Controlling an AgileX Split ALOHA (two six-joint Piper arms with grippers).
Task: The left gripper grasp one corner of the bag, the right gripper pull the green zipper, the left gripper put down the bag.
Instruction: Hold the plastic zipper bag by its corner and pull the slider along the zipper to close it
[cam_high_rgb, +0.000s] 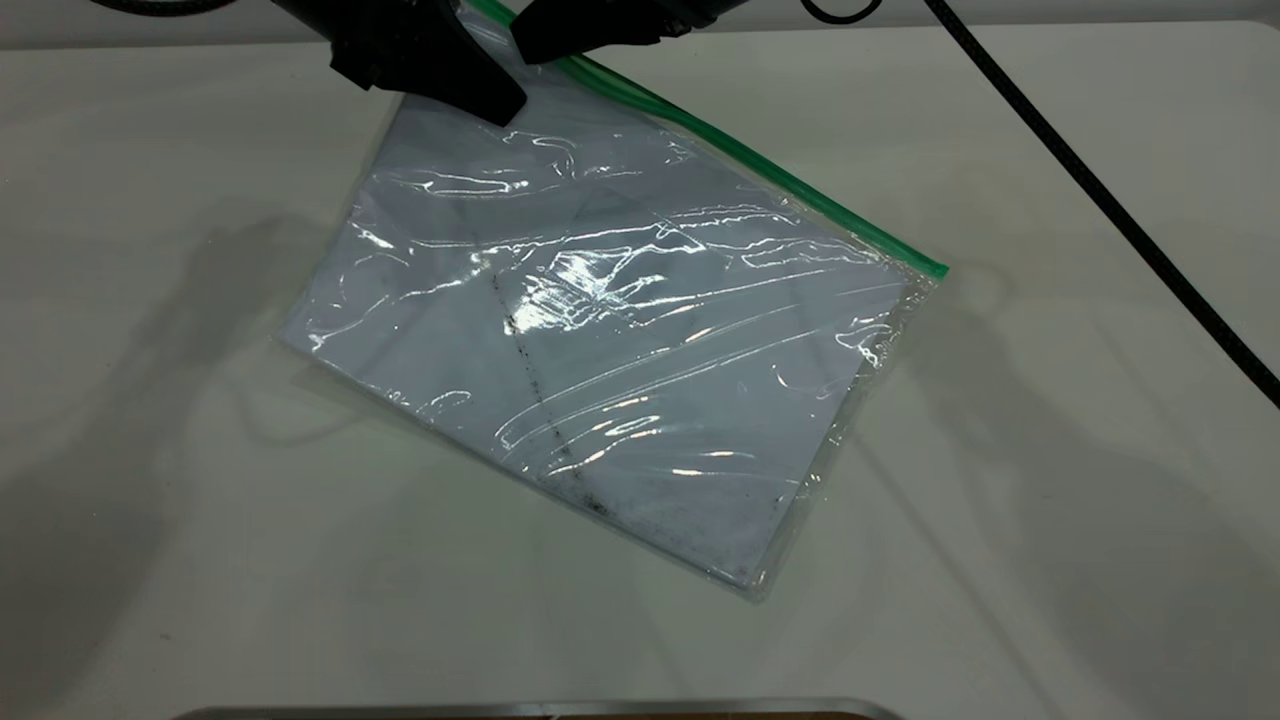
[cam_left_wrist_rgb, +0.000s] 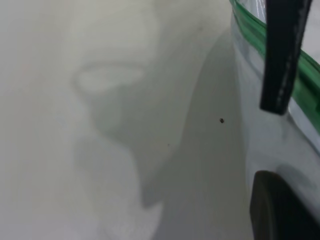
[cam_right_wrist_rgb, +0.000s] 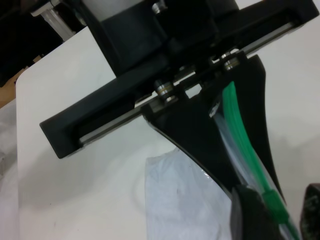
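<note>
The clear bag (cam_high_rgb: 620, 330) with a white sheet inside lies tilted on the white table (cam_high_rgb: 150, 480). Its green zip strip (cam_high_rgb: 760, 165) runs along the far right edge. My left gripper (cam_high_rgb: 500, 100) is shut on the bag's far corner and holds that corner well off the table; the right wrist view shows its wedge fingers (cam_right_wrist_rgb: 200, 135) pinching the strip end. My right gripper (cam_high_rgb: 540, 45) is right beside it. Its fingers stand apart on either side of the green zipper slider (cam_right_wrist_rgb: 274, 204), one finger (cam_right_wrist_rgb: 247, 215) touching it. The slider is hidden in the exterior view.
A thick black cable (cam_high_rgb: 1100, 190) crosses the table at the far right. A metal edge (cam_high_rgb: 540, 710) runs along the near side. In the left wrist view the bag (cam_left_wrist_rgb: 270, 150) and its strip (cam_left_wrist_rgb: 305, 85) lie beside bare table.
</note>
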